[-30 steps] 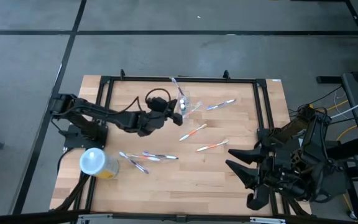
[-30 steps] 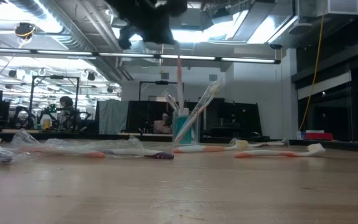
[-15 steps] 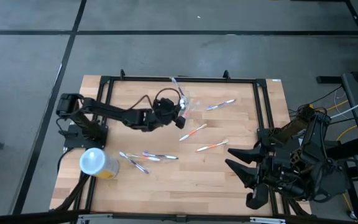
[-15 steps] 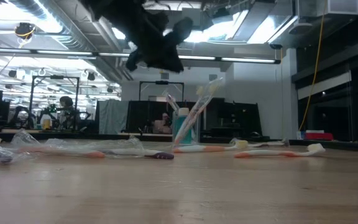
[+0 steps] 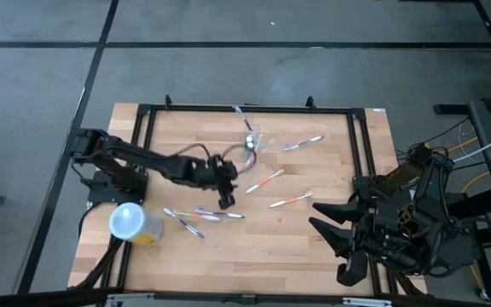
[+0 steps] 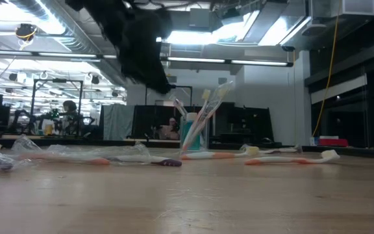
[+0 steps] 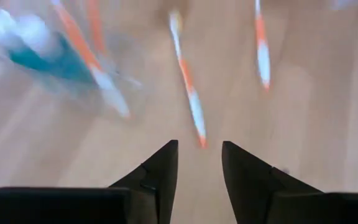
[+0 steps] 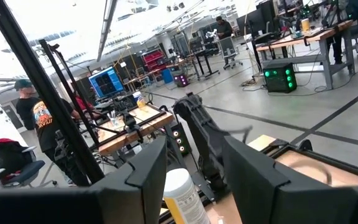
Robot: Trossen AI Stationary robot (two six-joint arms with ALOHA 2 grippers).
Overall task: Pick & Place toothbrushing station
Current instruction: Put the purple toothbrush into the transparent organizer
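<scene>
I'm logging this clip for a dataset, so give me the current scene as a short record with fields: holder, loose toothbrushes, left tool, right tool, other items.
holder: clear toothbrush holder upright near the table's far edge, toothbrushes standing in it
loose toothbrushes: several lying flat on the wooden table, including an orange-and-white toothbrush mid-table
left tool: left tool over mid-table, apart from the holder, fingers parted, holding nothing
right tool: right tool parked above the table's right side, fingers apart, empty
other items: yellow tub with pale round lid at the near left corner
</scene>
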